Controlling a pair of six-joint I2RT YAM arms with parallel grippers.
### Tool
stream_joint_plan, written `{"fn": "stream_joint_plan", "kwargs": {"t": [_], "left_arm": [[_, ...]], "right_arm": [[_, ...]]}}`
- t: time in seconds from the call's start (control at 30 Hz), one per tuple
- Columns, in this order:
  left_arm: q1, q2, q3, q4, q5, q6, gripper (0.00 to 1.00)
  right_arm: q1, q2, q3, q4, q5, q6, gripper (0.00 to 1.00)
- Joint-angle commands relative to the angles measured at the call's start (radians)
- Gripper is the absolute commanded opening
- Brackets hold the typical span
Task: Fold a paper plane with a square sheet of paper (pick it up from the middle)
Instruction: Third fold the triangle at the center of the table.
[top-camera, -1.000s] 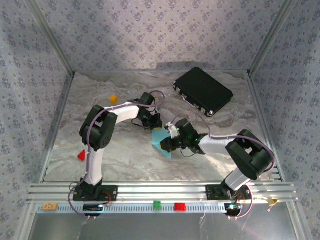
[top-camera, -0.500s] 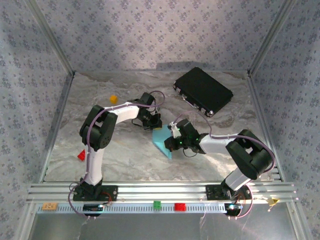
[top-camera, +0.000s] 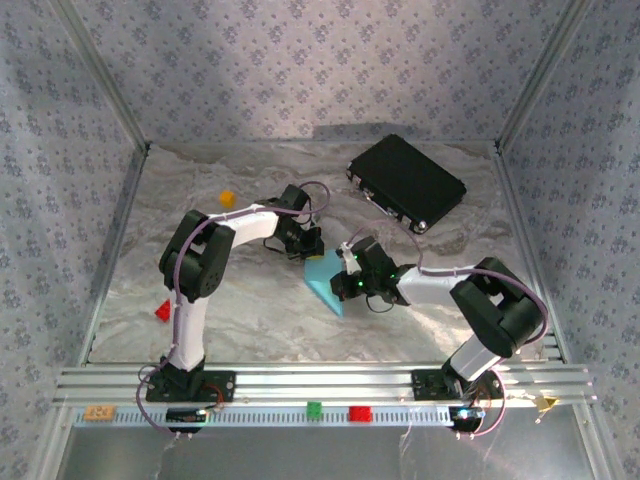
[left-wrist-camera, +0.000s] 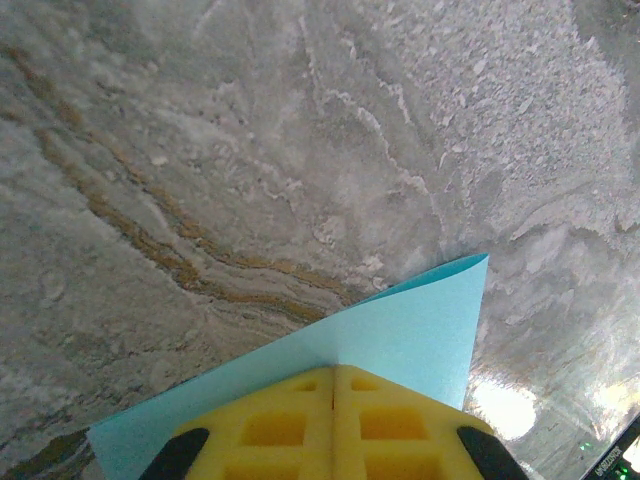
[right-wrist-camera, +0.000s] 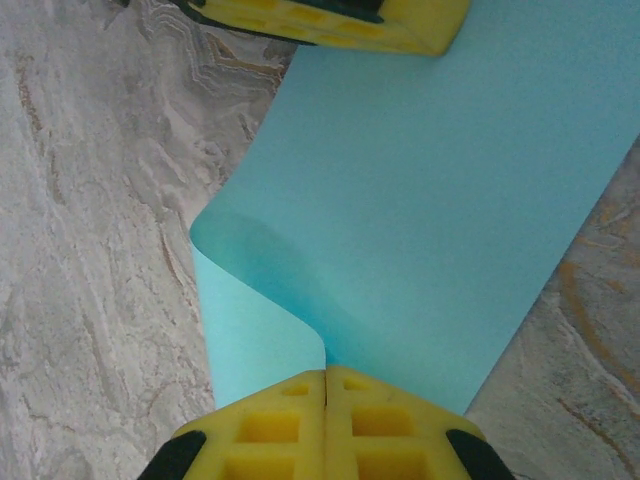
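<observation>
Gripped at 1 edge by closed left hand (left-wrist-camera: 333, 372), at opposite edge by closed right hand (right-wrist-camera: 326, 375): blue paper sheet (right-wrist-camera: 430, 170). Bowed between both, near centre of bench (top-camera: 240, 310), well apart from black case (top-camera: 406, 180).

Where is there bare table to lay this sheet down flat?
Free: near strip between left arm and right arm; far-left corner behind the orange cube. Crowded: mid-table around the pinched blue sheet; far right by the black case.
</observation>
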Motion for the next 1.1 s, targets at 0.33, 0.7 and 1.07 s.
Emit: {"fn": "stream_joint_plan", "kwargs": {"t": [0.33, 0.7, 1.07], "left_arm": [[-0.011, 0.008, -0.009, -0.044, -0.029, 0.004, 0.06], [-0.012, 0.004, -0.012, -0.045, -0.029, 0.006, 0.05], [-0.013, 0.002, -0.013, -0.043, -0.03, 0.004, 0.05]], "right_arm": [[-0.004, 0.033, 0.032, -0.021, 0.038, -0.014, 0.01], [-0.004, 0.036, 0.033, -0.029, 0.045, -0.012, 0.01], [-0.004, 0.038, 0.03, -0.036, 0.058, -0.009, 0.01]]}}
